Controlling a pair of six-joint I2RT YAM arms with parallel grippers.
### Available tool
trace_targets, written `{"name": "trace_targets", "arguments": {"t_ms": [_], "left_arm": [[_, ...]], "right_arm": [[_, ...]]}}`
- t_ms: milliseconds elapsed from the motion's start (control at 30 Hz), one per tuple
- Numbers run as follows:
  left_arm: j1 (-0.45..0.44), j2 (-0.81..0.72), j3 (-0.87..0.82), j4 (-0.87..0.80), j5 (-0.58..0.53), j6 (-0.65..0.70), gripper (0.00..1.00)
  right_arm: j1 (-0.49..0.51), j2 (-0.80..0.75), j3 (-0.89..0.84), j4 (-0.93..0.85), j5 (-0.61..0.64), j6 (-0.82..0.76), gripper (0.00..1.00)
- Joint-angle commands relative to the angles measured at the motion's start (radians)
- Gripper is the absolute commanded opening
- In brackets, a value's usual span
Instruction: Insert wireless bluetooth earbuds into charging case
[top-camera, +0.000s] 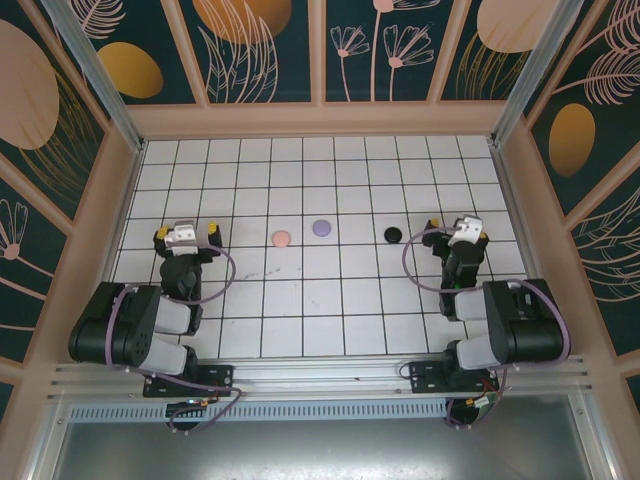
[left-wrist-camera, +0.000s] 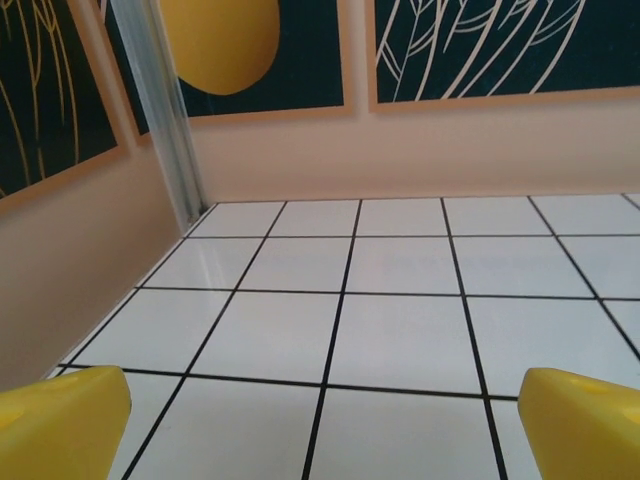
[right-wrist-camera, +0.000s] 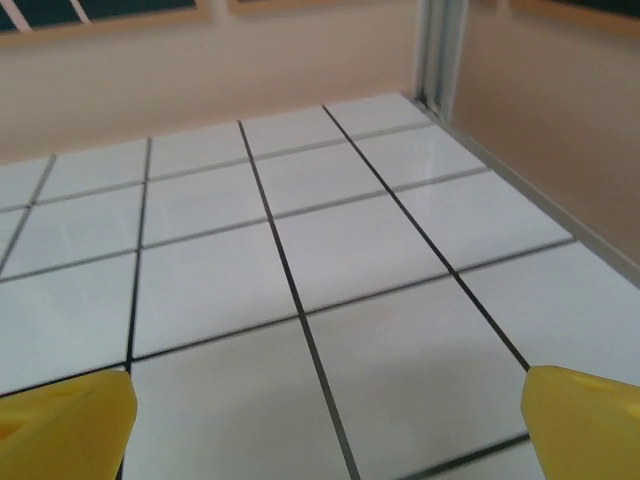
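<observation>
Three round, closed charging cases lie in a row mid-table: a pale pink case, a lilac case and a black case. The earbuds are out of view. My left gripper is raised at the left, about two tiles left of the pink case, open and empty. In the left wrist view its yellow fingertips stand wide apart over bare tile. My right gripper sits to the right of the black case, open as well, its yellow fingertips spread with nothing between them.
The white tiled floor is boxed in by beige walls on three sides, with aluminium posts in the far corners. Both arm bases stand at the near edge. Open tile lies between the two grippers in front of the cases.
</observation>
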Motion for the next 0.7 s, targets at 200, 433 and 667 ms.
{"name": "trace_targets", "arguments": {"t_ms": [200,433,667], "left_arm": [[0.086,0.052,0.148,-0.17,0.163,-0.104,0.99],[0.088,0.052,0.152,-0.175,0.134,-0.116,0.99],[0.089,0.049,0.147,-0.168,0.124,-0.119,0.99]], "right_arm": [[-0.061,0.102,0.071,0.086,-0.215,-0.019,0.99],[-0.083,0.102,0.085,0.062,-0.241,-0.007,0.99],[-0.078,0.102,0.083,0.064,-0.24,-0.011,0.99]]}}
